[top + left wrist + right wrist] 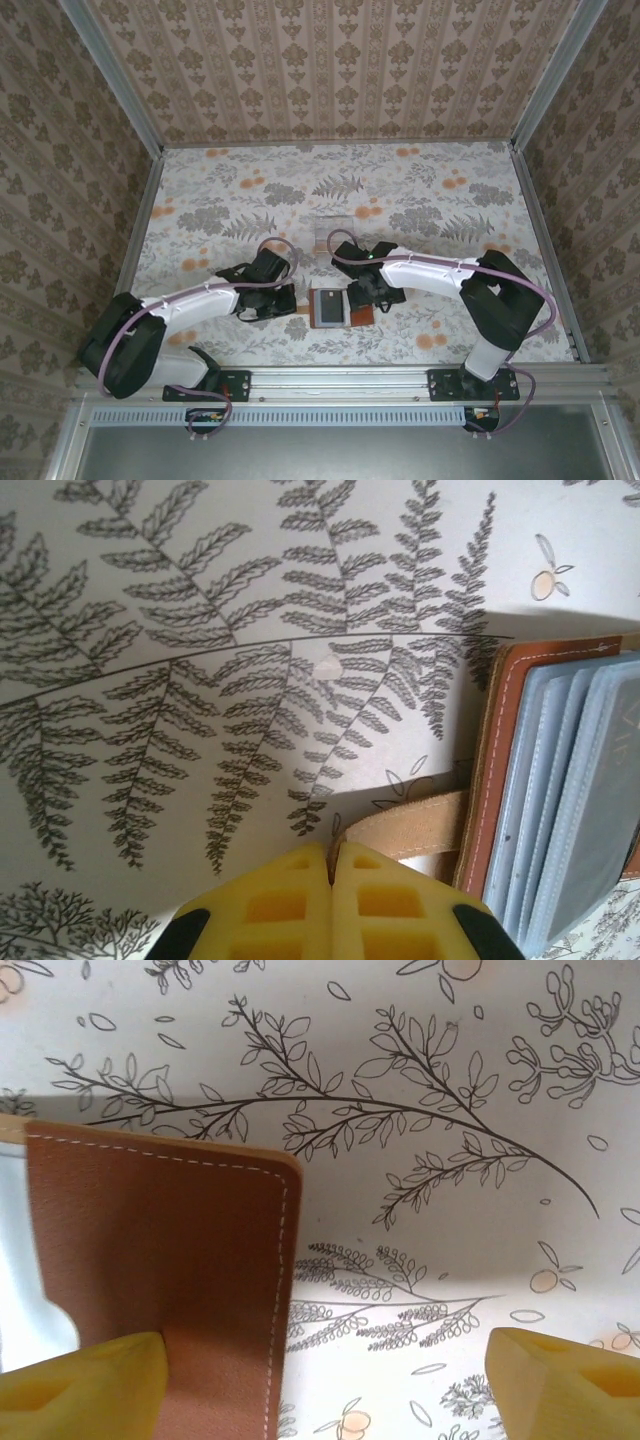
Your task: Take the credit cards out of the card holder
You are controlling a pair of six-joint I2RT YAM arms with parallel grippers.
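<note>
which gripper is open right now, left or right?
The right gripper: its yellow fingers stand wide apart, one over the brown card holder. The left gripper has its fingers pressed together at the holder's strap.

I am extending my left arm [190, 300] low toward the left side of the card holder [328, 308]. My left gripper [330, 865] is pressing its yellow fingers [270, 910] together there. I am reaching my right arm [430, 272] in from the card holder's right. My right gripper [325, 1360] is spreading its fingers wide, one over the card holder's flap.
</note>
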